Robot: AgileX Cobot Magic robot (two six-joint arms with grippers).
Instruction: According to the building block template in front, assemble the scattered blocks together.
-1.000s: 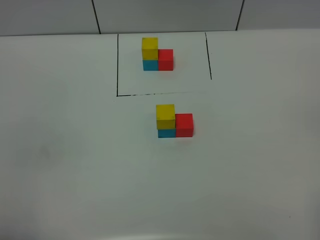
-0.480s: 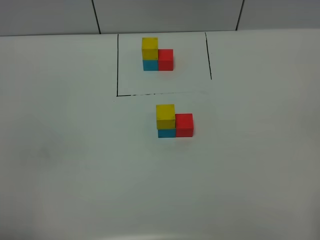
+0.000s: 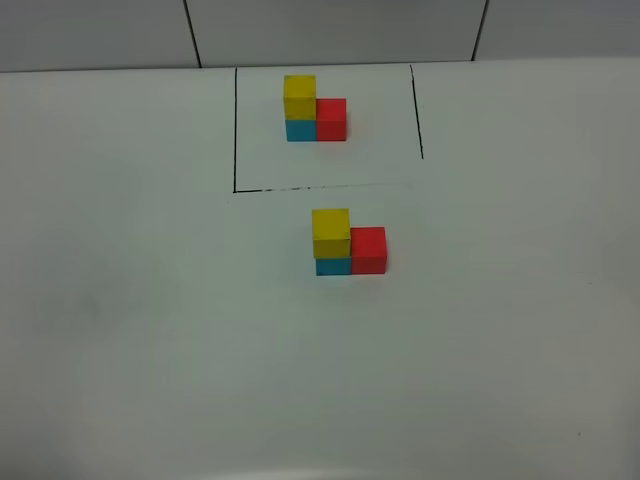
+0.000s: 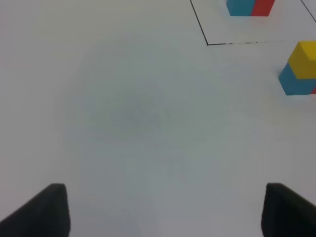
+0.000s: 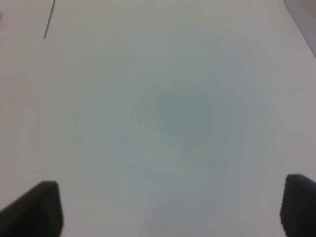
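Change from the earlier pictures: in the high view nothing is looking different; the blocks and the drawn lines are sitting at the same places as one second before.
Writing or labels: no readable text is showing on any block or on the table.
Left gripper [image 4: 160, 210]: two dark fingertips are showing at the lower corners of the left wrist picture, standing wide apart, with only bare table between them; it is holding nothing.
Right gripper [image 5: 170, 210]: two dark fingertips are showing at the lower corners of the right wrist picture, also far apart and holding nothing; the view is blurred.
Arms: both are staying out of the high view, so their pose is not visible there.
Table [image 3: 150, 330]: a plain white surface is filling nearly the whole frame.
Scattered blocks [image 3: 348, 242]: they are standing joined near the middle of the high view, the yellow block [image 3: 331, 233] on the cyan-blue block [image 3: 333, 266], the red block [image 3: 368, 250] touching at the right.
Black outline [image 3: 235, 130]: thin lines are framing an area at the upper middle.
Building block template [image 3: 314, 108]: it is standing inside the outline, showing the same arrangement of colours.
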